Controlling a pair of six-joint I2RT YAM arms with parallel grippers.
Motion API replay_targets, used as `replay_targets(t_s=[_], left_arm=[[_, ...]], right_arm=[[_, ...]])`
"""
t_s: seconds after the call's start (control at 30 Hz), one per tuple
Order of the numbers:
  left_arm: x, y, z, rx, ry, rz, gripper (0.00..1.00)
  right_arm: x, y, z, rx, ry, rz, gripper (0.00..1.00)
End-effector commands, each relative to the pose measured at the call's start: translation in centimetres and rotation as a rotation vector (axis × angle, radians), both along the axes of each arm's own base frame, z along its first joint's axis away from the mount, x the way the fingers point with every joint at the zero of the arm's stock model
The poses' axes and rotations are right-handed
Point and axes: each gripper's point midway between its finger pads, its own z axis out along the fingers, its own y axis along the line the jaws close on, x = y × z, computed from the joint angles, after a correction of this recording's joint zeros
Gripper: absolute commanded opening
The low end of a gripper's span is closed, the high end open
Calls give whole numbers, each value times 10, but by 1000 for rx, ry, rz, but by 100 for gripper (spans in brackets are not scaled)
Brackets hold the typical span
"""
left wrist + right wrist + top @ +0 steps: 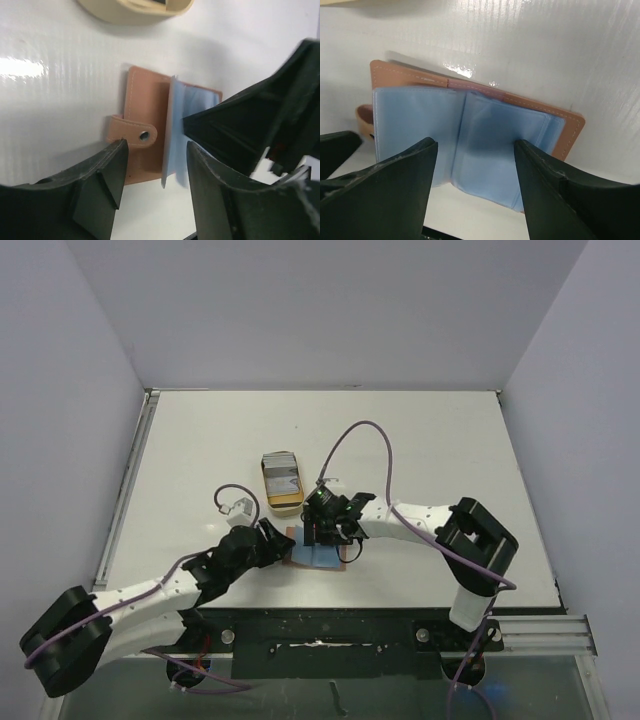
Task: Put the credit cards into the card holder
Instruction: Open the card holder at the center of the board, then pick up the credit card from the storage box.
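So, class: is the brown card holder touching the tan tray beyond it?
Apart. The left wrist view shows a band of white table between the card holder and the tan tray.

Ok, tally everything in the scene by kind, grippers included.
Card holder: 1
Tan tray: 1
Grippers: 2, left gripper and right gripper
Credit cards: a stack in the tray, too small to count
Total: 4, cards aside
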Motion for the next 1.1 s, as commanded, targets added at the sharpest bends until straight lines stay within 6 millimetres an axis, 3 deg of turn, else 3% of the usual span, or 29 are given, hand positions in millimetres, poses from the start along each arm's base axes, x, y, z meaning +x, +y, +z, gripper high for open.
replay_targets(t_s=[0.0,0.13,0.3,0.5,0.57,0.8,1.07], left_arm=[[21,28,43,128,-115,100,51],[33,61,73,257,-194,149,57],[61,97,108,343,-273,179,57],[104,120,149,457,-422,106,55],[121,121,160,486,-449,50,55],[162,108,166,547,-419,-155,54],[204,87,151,656,-445,-405,56]], right_arm=[[8,-8,-2,-121,-59,-12,64],[6,-12,-10,-199,-70,11,65],[6,-13,-19,-242,-73,42,65],[4,-15,-20,-273,-91,102,66],[5,-14,-16,-259,-108,107,66],[2,-7,0,-169,-153,146,65],[3,-2,12,-132,-191,172,65]])
